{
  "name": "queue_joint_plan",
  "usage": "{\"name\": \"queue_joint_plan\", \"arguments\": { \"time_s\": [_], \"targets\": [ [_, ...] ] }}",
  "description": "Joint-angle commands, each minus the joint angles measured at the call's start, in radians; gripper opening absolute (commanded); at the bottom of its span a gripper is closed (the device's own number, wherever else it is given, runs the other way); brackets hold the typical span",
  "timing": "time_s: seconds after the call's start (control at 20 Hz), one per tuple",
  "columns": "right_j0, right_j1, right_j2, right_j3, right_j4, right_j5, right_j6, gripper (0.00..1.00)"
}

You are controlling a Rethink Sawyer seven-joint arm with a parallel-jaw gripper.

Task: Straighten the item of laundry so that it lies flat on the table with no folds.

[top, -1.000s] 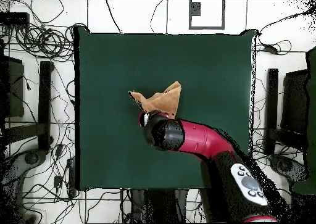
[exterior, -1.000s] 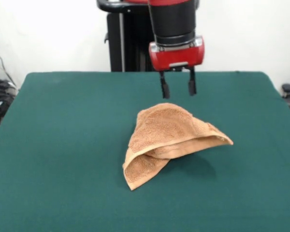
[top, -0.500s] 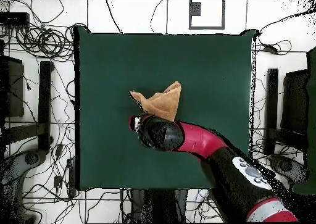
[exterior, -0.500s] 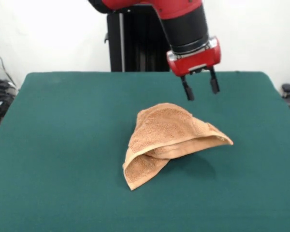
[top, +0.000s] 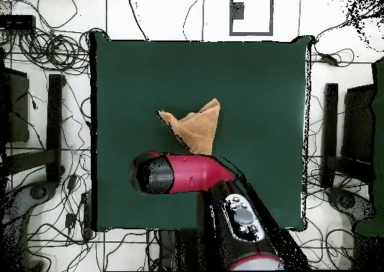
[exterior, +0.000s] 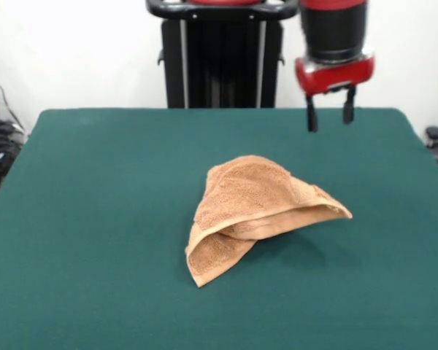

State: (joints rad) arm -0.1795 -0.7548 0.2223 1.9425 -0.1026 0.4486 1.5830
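Note:
The orange-tan towel (exterior: 257,210) lies crumpled and folded over itself in the middle of the dark green table (exterior: 95,219), one corner sticking out to the right and a fold tucked under at the front. From above the towel (top: 196,125) reads as a rough triangle. My gripper (exterior: 328,117) hangs open and empty above the table's far right part, well behind and to the right of the towel, touching nothing. In the overhead view the red arm (top: 180,173) covers the gripper.
The black pedestal (exterior: 219,62) stands behind the table's far edge. Cables and black stands (top: 52,119) lie on the floor around the table in the overhead view.
My gripper has swung away from just behind the towel, moving right in the front view. The towel has not moved.

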Motion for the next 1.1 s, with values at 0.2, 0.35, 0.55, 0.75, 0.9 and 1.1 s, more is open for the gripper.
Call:
{"name": "queue_joint_plan", "arguments": {
  "time_s": [0.2,0.35,0.55,0.75,0.9,1.1],
  "targets": [
    [0.081,-0.027,-0.148,-0.062,-0.012,0.103,0.208,1.00],
    [0.082,-0.028,-0.150,-0.057,-0.006,0.090,0.196,1.00],
    [0.075,-0.040,-0.141,-0.033,0.005,0.064,0.180,1.00],
    [0.066,-0.030,-0.129,-0.037,0.004,0.038,0.160,1.00],
    [0.042,-0.029,-0.092,-0.033,-0.010,0.002,0.111,1.00],
    [0.040,-0.027,-0.091,-0.028,-0.022,-0.034,0.113,1.00]
  ]
}}
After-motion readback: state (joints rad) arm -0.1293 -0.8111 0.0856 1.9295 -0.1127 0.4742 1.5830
